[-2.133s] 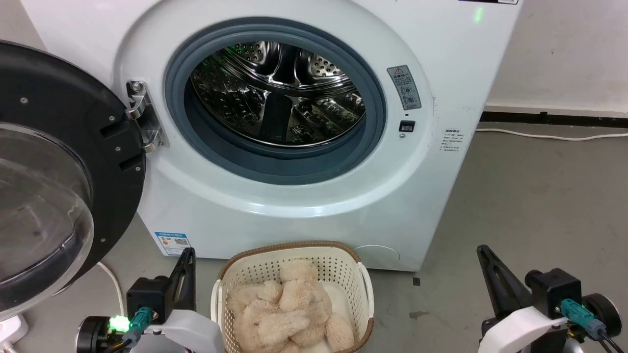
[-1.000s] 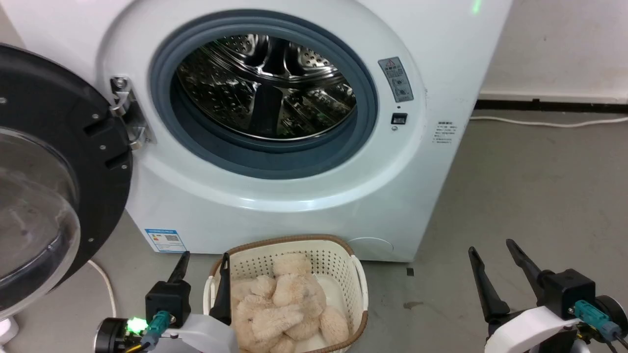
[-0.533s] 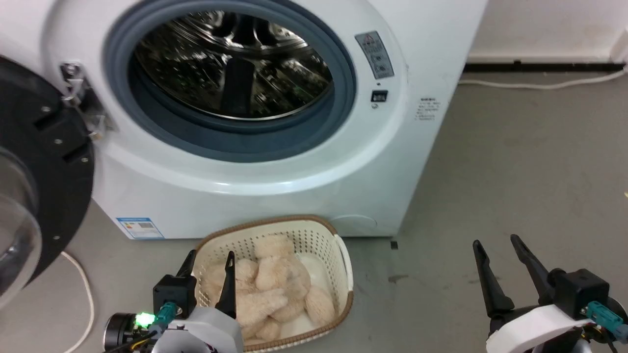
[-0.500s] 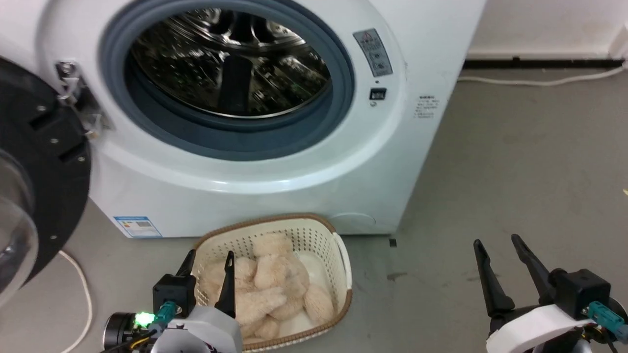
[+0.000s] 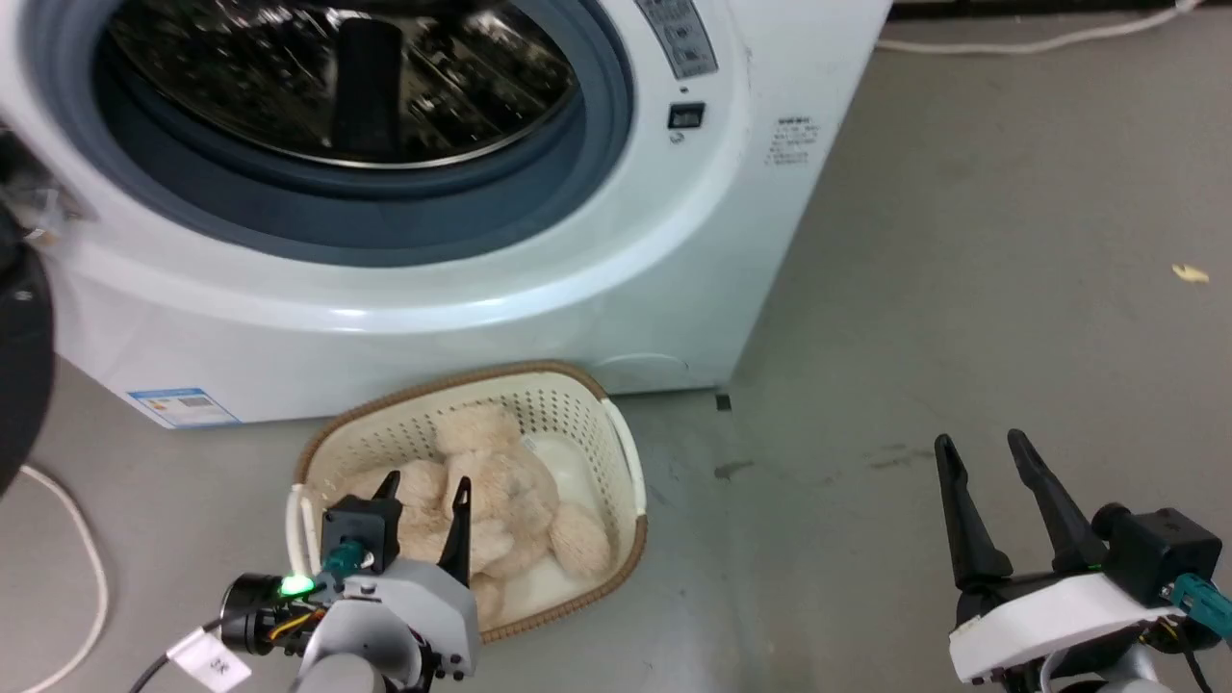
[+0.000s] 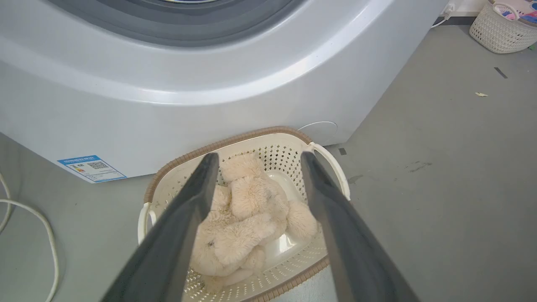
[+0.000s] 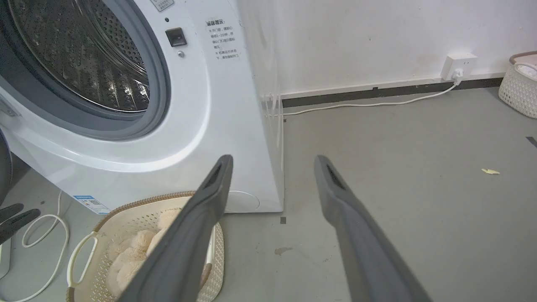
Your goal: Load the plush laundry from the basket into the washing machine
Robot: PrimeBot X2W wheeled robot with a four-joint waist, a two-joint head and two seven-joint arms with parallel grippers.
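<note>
The cream plush laundry (image 5: 520, 491) lies heaped in the basket (image 5: 568, 409), which stands on the floor right in front of the washing machine (image 5: 539, 279). Its drum (image 5: 346, 77) is bare steel inside the grey ring. My left gripper (image 5: 426, 481) is open and hovers above the basket's near left part, its fingers straddling the plush (image 6: 247, 209) without touching it; the left wrist view looks down into the basket (image 6: 277, 153) between them (image 6: 259, 156). My right gripper (image 5: 980, 443) is open and holds nothing, over bare floor well to the basket's right.
The black door frame (image 5: 19, 385) stands swung open at the far left. A white cable (image 5: 67, 577) loops on the floor beside it. Another pale basket (image 7: 518, 84) stands by the wall at the far right, near a socket (image 7: 457, 63). Grey floor (image 5: 962, 241) stretches right of the washer.
The head camera has tilted down, so the washer and basket slid up and left in view. My left gripper has come forward over the basket, both fingers now showing apart.
</note>
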